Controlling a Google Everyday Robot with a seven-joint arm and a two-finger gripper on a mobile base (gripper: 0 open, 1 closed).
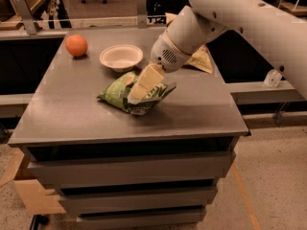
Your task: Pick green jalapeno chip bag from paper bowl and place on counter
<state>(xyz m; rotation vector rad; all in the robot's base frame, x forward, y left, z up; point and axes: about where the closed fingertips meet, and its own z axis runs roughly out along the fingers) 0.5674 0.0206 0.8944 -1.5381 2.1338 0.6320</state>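
Observation:
The green jalapeno chip bag [117,91] lies crinkled on the grey counter [72,114], in front of the paper bowl [121,56], which is empty. My gripper [135,96] comes down from the upper right on the white arm. Its pale fingers [146,80] are open at the middle of the bag. The bag's left end rests on the counter, and its right end stands up a little beside the fingers. Part of the bag is hidden behind the fingers.
An orange round fruit [76,45] sits at the counter's back left. A brown-and-tan chip bag [202,60] lies at the back right, partly hidden by my arm. Grey drawer-like tiers [129,169] step down below the counter's front edge.

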